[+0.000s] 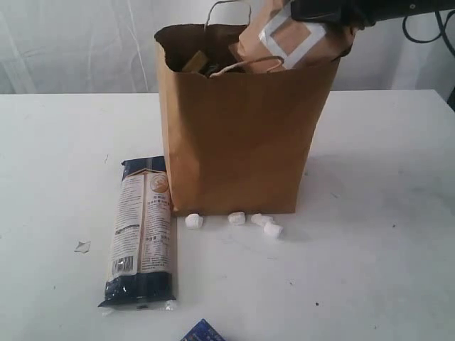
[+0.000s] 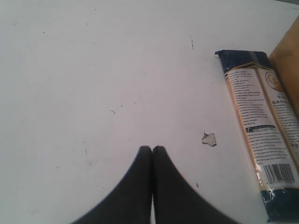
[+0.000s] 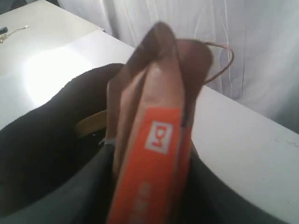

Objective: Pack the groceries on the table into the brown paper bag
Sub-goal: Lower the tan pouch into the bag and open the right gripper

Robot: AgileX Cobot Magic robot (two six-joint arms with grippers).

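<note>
A brown bag [image 1: 238, 142] stands open mid-table, nearer the rear edge. The right gripper [image 3: 149, 196] is clamped on a kraft pouch [image 1: 284, 39], held tilted over the bag's mouth at its right rim, close against a loop handle. Something tan shows inside the bag. The risk is that the pouch snags the handle or rim, then drops outside toward the right edge or tips the bag. The left gripper [image 2: 152, 151] hangs pinched closed and empty over bare table [image 1: 384, 213]. The pasta [image 1: 141, 234] lies flat left of the bag, pointing to the front edge, unpacked.
</note>
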